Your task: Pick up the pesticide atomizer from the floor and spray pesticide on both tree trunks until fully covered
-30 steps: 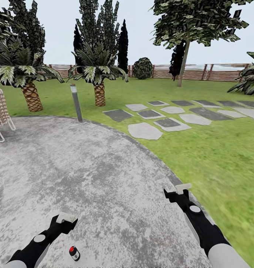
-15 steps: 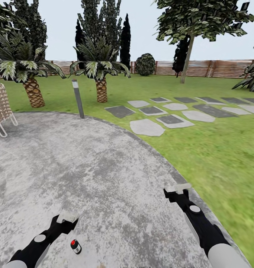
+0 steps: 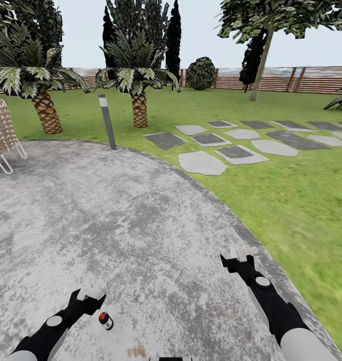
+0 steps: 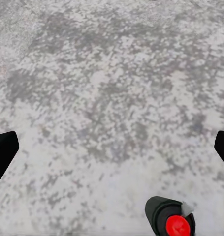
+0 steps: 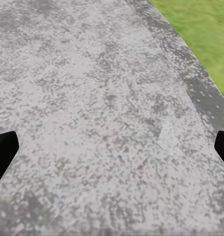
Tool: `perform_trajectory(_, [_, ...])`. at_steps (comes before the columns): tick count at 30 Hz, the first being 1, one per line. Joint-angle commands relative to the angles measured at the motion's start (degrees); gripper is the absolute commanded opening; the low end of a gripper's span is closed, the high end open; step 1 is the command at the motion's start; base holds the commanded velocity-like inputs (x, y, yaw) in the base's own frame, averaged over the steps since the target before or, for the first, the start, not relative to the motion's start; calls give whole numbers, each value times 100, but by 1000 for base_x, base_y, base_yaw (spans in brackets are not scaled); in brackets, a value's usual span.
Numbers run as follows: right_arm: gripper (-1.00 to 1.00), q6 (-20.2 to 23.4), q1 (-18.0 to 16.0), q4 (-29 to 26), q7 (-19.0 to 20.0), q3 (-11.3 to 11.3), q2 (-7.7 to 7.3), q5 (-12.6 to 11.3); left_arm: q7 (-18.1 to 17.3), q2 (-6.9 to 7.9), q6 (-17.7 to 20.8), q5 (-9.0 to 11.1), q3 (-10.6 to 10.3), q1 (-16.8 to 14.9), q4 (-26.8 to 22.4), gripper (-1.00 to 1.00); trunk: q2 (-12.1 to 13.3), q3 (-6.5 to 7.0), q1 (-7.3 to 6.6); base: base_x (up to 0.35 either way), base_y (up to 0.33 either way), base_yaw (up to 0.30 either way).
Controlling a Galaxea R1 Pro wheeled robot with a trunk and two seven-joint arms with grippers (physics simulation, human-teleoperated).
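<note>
Standing upright on the grey paving, the pesticide atomizer (image 3: 105, 320) sits just beside the left gripper (image 3: 88, 297), toward the robot's middle; the right gripper (image 3: 242, 254) hangs well apart. Both grippers' fingers are spread, empty.

Black forearms with round white discs, pale grey upper sleeves, black fingers (image 3: 247, 251).

A garden: lawn (image 3: 291, 200), wooden fence (image 3: 311, 79), palms (image 3: 138, 85).
</note>
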Motion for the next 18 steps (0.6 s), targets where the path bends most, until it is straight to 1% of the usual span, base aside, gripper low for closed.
perform_trajectory(1, [100, 7, -2, 0, 7, 7, -4, 35, -35, -4, -33, -57, 48, -3, 0, 100, -2, -4, -1, 0, 0, 0])
perform_trajectory(5, [100, 7, -2, 13, 7, 7, -3, 35, -46, 26, -115, -68, 25, -3, -4, 100, -2, -5, -1, 0, 0, 0])
perform_trajectory(7, [100, 7, -2, 16, 7, 7, 0, 35, -51, 38, -130, -105, 23, -3, -4, 100, -2, -5, -1, 0, 0, 0])
perform_trajectory(9, [100, 7, -2, 15, 7, 7, 2, 35, -54, 46, -139, -240, 21, -3, -5, 100, -2, -5, -1, 0, 0, 0])
perform_trajectory(11, [100, 7, -2, 13, 7, 7, 2, 35, -51, 41, -153, -446, 22, -3, -5, 100, -2, -5, -1, 0, 0, 0])
perform_trajectory(12, [100, 7, -2, 10, 7, 7, 2, 35, -49, 36, -189, -550, 26, -3, -1, 100, -2, -7, -1, 0, 0, 13])
perform_trajectory(13, [100, 7, -2, 9, 7, 7, 3, 35, -49, 32, -219, -596, 28, -3, 1, 100, -2, -11, -1, 0, 0, 41])
perform_trajectory(14, [100, 7, -2, 8, 7, 7, 3, 35, -48, 29, -340, -690, 33, -3, 24, 100, -3, -38, 1, 0, 0, 68])
perform_trajectory(18, [100, 7, -2, 0, 7, 7, 8, 35, -47, 32, -524, -763, 43, -3, 75, 100, -8, -152, 12, 0, 0, 94])
